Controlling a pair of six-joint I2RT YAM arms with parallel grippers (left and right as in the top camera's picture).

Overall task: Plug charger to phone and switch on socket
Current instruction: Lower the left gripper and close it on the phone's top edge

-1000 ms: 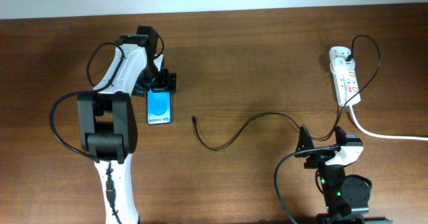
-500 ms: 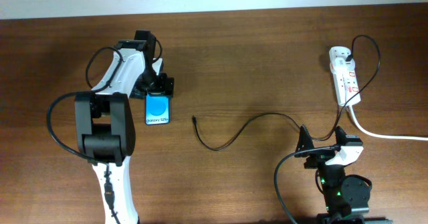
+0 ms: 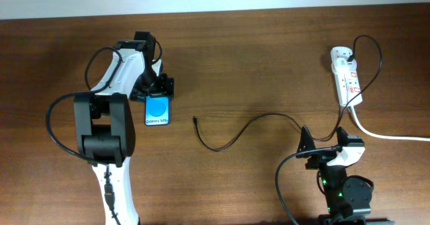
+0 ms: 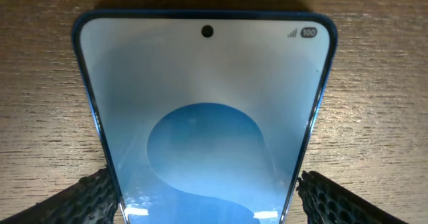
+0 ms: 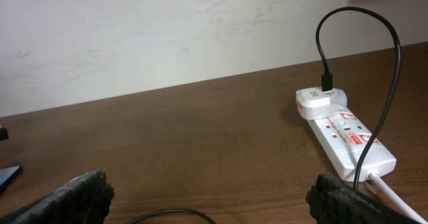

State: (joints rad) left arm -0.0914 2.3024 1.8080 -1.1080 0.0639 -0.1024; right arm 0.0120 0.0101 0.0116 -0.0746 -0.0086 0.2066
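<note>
The phone [image 3: 157,109] lies flat on the left of the table, blue screen up, its white band toward the front. It fills the left wrist view [image 4: 204,117]. My left gripper [image 3: 156,88] [image 4: 204,187] is closing on its far end, one finger at each long edge. The charger [image 3: 269,115], a thin black cable, curves across the table middle; its plug tip [image 3: 194,119] lies loose to the right of the phone. Its other end is plugged into the socket [image 3: 347,77] [image 5: 344,140] at the far right. My right gripper [image 3: 322,144] [image 5: 214,197] is open and empty near the front edge.
The socket's thick white cord [image 3: 390,136] runs off the right edge. The black cable [image 5: 394,63] loops above the socket and passes just in front of my right gripper [image 5: 167,214]. A pale wall stands behind the table.
My left gripper and the phone have shifted slightly to the left together. The right arm, the cable and the socket have not moved.
</note>
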